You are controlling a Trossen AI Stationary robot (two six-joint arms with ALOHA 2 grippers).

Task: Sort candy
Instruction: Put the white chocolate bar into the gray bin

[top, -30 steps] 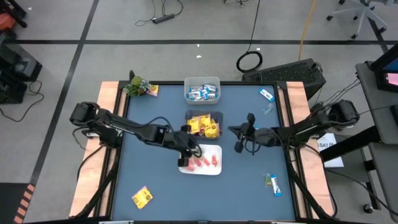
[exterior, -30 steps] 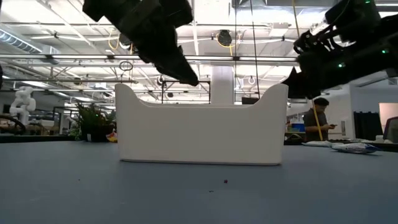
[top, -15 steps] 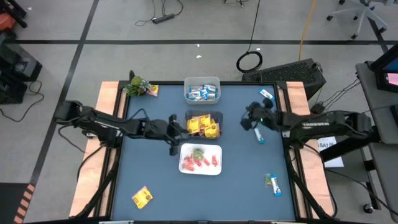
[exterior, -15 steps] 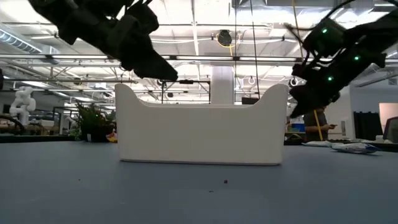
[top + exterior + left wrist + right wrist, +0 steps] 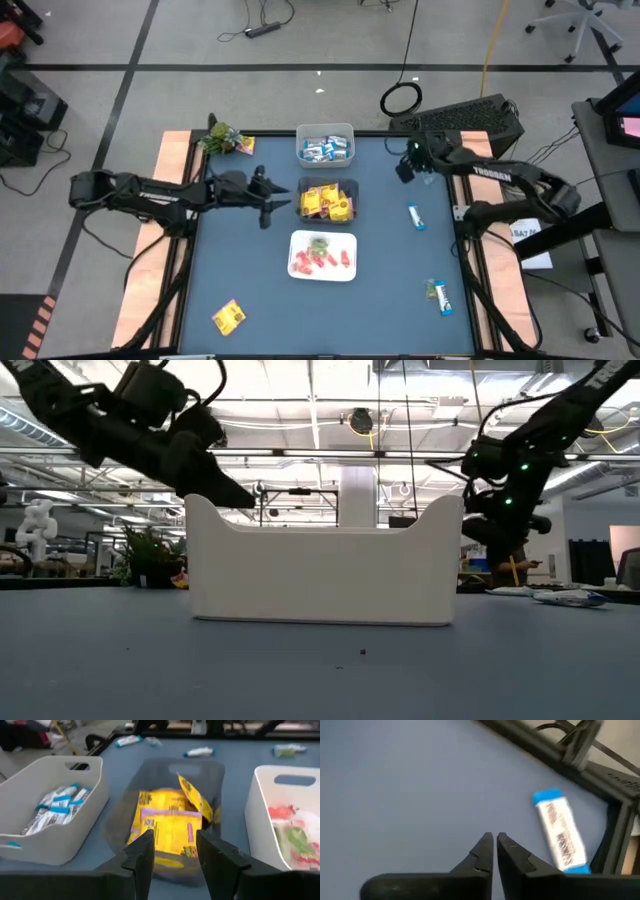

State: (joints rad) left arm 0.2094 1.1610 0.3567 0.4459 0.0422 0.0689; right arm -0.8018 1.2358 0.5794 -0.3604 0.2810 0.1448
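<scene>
Three bins stand in the middle: a white one (image 5: 325, 147) with blue-and-white bars, a dark one (image 5: 328, 200) with yellow packets (image 5: 167, 827), and a white tray (image 5: 322, 256) with red and green pieces. My left gripper (image 5: 278, 199) is open and empty, level, just left of the dark bin; its fingertips (image 5: 174, 840) face the yellow packets. My right gripper (image 5: 404, 171) hangs shut and empty over the far right corner. Just beyond its fingertips (image 5: 494, 840) a blue-and-white bar (image 5: 560, 836) lies flat on the table.
Loose candy lies on the blue table: a blue-and-white bar (image 5: 414, 216) right of the bins, another piece (image 5: 438, 296) near right, a yellow packet (image 5: 228, 317) near left, another (image 5: 245, 145) beside the green plant (image 5: 220, 138) at the far left corner.
My left gripper has drawn back from the white tray toward the table's left and far side, staying open, and now stands beside the dark bin. My right gripper has swung from the middle of the table toward the far right corner and tipped further down.
</scene>
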